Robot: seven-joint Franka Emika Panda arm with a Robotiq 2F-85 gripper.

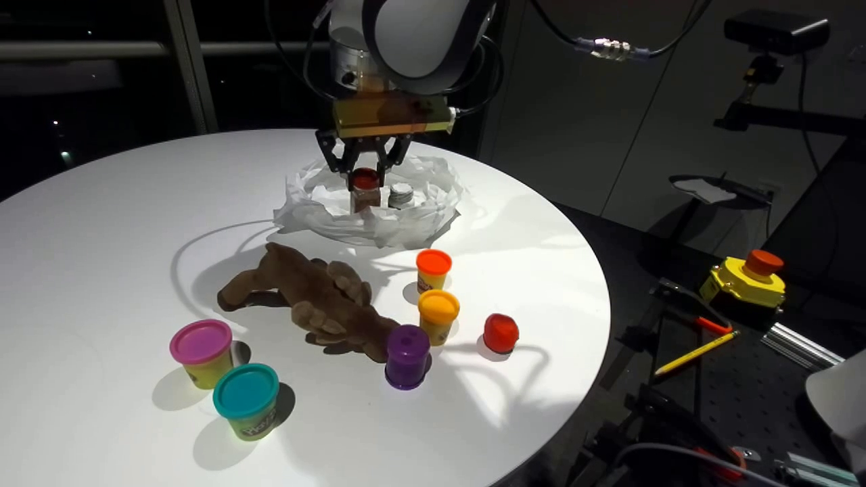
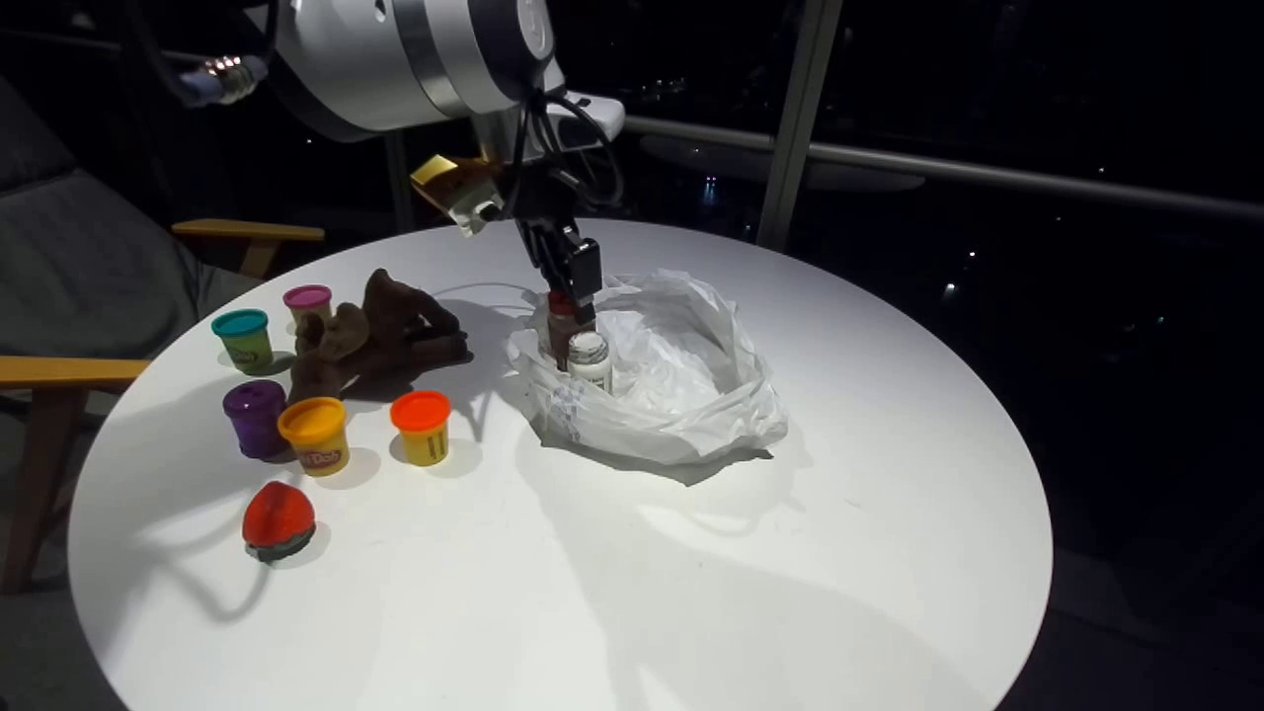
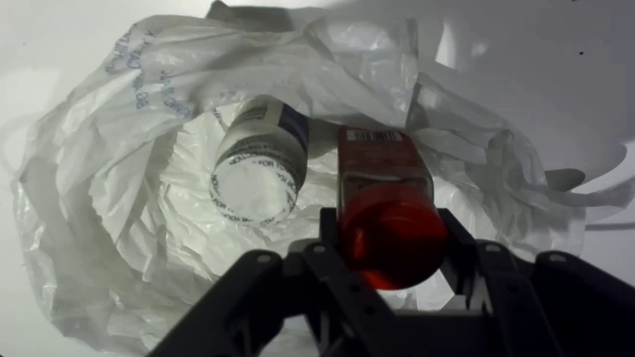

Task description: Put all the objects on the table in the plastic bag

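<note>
1. Pinching, with the end effector (image 1: 366, 180) closed to a middling width, the red-capped jar (image 3: 387, 198) at opposite sides of its cap; gripped high, presumably to leave the base free for setting down upright.
2. Holding that jar directly below the end effector, within the mouth of the plastic bag (image 2: 681, 425); likely at the lowering or release step; cannot tell whether touching the bag's bottom.
3. Sharing the bag with the white-capped bottle (image 3: 255, 178), roughly upright, just beside the jar; clear of the end effector.
4. Spread open on the surface (image 1: 169, 182), toward the far edge in an exterior view; so arranged, presumably, to take things from above.
5. Left to collect, well apart from the end effector: the brown toy (image 1: 314, 297), sprawled mid-surface; the orange-lidded cup (image 1: 433, 272), yellow-lidded cup (image 1: 438, 316) and purple cup (image 1: 407, 356), beside it.
6. Left farther out: the red rounded piece (image 1: 500, 333), toward the right edge there; the pink-lidded cup (image 2: 308, 303) and teal-lidded cup (image 2: 245, 338), upright near the left edge in an exterior view.
</note>
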